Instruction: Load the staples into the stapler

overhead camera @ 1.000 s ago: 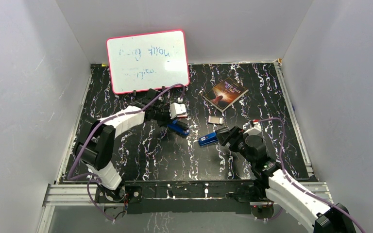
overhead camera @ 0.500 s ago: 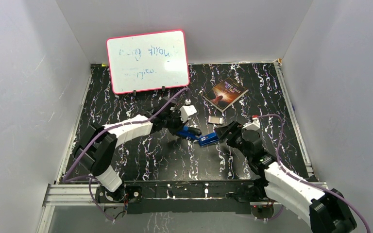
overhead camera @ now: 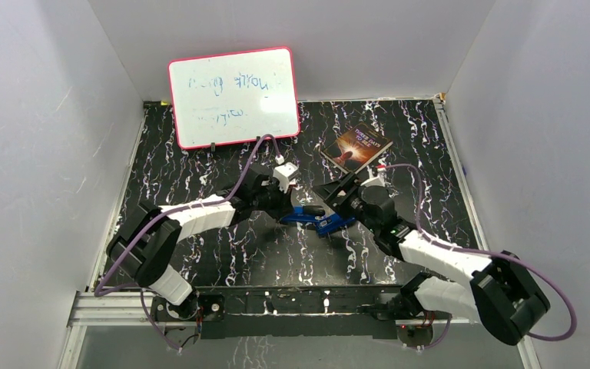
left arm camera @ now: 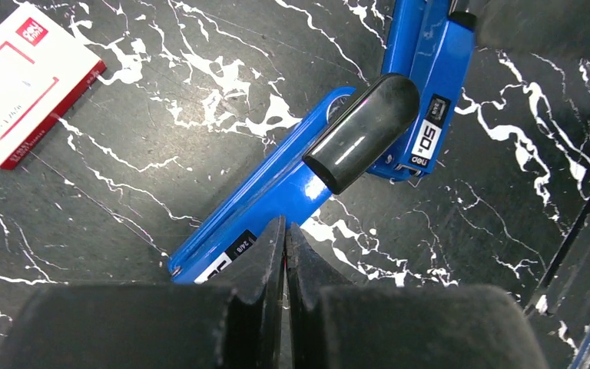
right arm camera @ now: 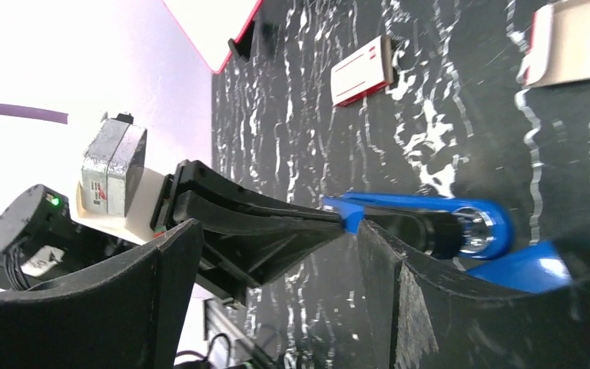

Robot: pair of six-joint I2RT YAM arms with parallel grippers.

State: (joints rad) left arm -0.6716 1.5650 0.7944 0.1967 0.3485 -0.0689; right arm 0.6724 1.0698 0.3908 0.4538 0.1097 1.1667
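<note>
Left end effector (left arm camera: 284, 231) shut, tips seemingly touching blue stapler (left arm camera: 276, 183), right end effector (right arm camera: 280, 231) wide

Top camera: fixed above and behind the arm bases, looking down and forward over the whole table (overhead camera: 223, 254). Left wrist camera: very near, looking down past the left gripper (left arm camera: 283, 227) onto the blue stapler (left arm camera: 276, 192). Right wrist camera: rolled sideways, low over the surface, facing its far left corner. All three share the blue stapler; both wrist views share the white box (left arm camera: 27, 81).
</note>
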